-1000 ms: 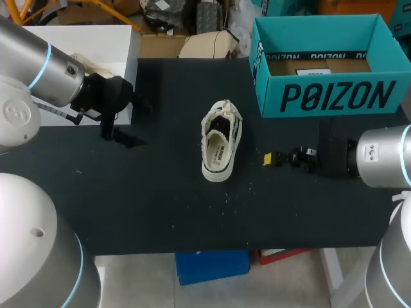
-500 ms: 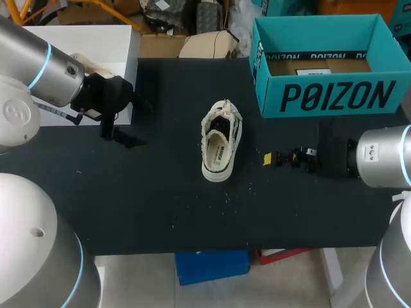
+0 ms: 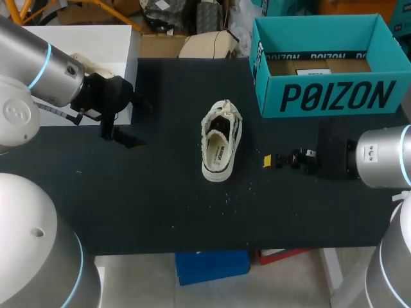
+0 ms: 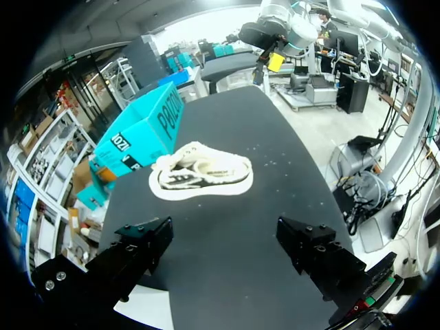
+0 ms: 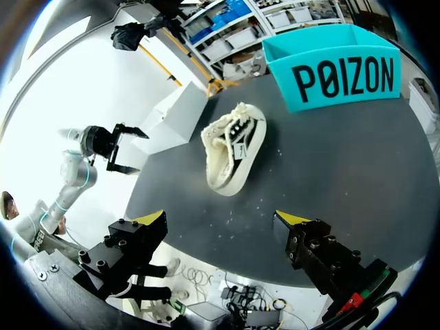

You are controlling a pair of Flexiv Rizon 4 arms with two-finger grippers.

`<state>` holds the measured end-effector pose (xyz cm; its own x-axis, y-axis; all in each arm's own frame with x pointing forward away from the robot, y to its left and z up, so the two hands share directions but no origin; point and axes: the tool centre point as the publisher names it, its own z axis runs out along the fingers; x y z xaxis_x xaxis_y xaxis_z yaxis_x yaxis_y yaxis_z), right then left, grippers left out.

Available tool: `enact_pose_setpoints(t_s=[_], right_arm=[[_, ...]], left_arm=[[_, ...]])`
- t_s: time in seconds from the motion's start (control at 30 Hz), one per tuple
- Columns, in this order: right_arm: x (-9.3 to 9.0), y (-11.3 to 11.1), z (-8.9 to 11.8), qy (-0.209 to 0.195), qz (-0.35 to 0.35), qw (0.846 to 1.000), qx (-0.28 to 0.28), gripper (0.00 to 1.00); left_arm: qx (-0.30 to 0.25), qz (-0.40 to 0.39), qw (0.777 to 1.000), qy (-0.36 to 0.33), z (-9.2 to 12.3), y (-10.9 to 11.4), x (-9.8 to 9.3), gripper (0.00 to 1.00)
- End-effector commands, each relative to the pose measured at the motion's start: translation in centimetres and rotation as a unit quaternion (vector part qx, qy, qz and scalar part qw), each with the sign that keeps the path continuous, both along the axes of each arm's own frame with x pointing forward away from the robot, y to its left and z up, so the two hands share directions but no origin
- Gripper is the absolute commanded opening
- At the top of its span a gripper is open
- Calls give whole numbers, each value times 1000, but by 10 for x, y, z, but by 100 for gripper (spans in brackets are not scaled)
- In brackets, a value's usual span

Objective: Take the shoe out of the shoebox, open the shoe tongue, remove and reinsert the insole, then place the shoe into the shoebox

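Head view, cream shoe (image 3: pixel 218 146) upright, seemingly loose-laced

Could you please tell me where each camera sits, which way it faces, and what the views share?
Head view: fixed above and behind the robot, looking down on the table; the left gripper and right gripper come in from either side.
Left wrist view: on the left wrist, looking across the table at the shoe and teal shoebox; its own open gripper in front.
Right wrist view: on the right wrist, facing back at the shoe; its own open gripper in front.
Shared: all show shoe and shoebox; each wrist view shows the other gripper.
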<state>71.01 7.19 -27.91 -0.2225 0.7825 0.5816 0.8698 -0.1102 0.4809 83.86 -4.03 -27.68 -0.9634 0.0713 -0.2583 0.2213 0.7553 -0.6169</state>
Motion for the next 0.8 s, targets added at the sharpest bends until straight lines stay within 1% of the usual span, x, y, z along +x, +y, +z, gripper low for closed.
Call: enact_pose_setpoints(t_s=[0.03,0.1,0.17,0.2,0.27,0.43,0.5,0.6,0.8], right_arm=[[20,13,5,46,-11,997,-61,100],[30,19,4,80,-23,992,-91,100],[41,25,5,98,-41,989,-105,100],[47,29,5,112,-39,985,-126,100],[59,36,6,125,-42,981,-145,100],[85,53,2,159,-44,963,-211,100],[95,59,-3,163,-47,960,-223,100],[107,67,-11,169,-43,951,-256,100],[131,80,-28,160,-42,945,-283,100]], left_arm=[[0,1,1000,-2,-2,-1,0,100],[0,1,1000,-2,-2,-1,0,100],[0,1,1000,-2,-2,-1,0,100],[0,1,1000,-2,-2,-1,0,100],[0,1,1000,-2,-2,-1,0,100],[0,1,1000,-2,-2,-1,0,100],[0,1,1000,-2,-2,-1,0,100],[0,1,1000,-2,-2,-1,0,100],[0,1,1000,-2,-2,-1,0,100]])
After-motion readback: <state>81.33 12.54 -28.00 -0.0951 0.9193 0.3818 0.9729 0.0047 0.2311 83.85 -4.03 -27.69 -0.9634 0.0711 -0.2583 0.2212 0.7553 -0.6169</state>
